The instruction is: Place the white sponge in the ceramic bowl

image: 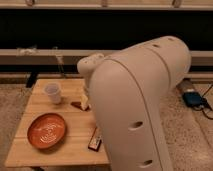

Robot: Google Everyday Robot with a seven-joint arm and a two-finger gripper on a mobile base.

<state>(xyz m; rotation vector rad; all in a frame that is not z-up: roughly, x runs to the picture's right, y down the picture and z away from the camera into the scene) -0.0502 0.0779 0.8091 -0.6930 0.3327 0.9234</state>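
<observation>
We are looking across a wooden table (30, 107) standing at the left of the scene, while the robot's big white arm (135, 105) is filling the near right and covering the table's right end. The gripper (86, 96) is hanging at the arm's far left end, low over the far middle of the table and just right of the white cup (53, 93). The arm's shell is hiding most of it, so we cannot tell whether it is apart, together or clamped on anything.

The white sponge (85, 104) is showing as 1 small cream block directly below the gripper, at the arm's edge; we cannot tell whether the 2 are touching. A small dark red item (76, 105) is lying just left of it. The ceramic bowl (35, 125) is sitting upright on the near left of the table, its pale rings facing up. The sponge is lying outside it, farther back and to the right, well apart.

A dark oblong packet (95, 140) is lying right of the bowl near the table's near edge, partly tucked behind the arm. At the far right, on the floor, a blue-grey box (192, 97) is resting.
</observation>
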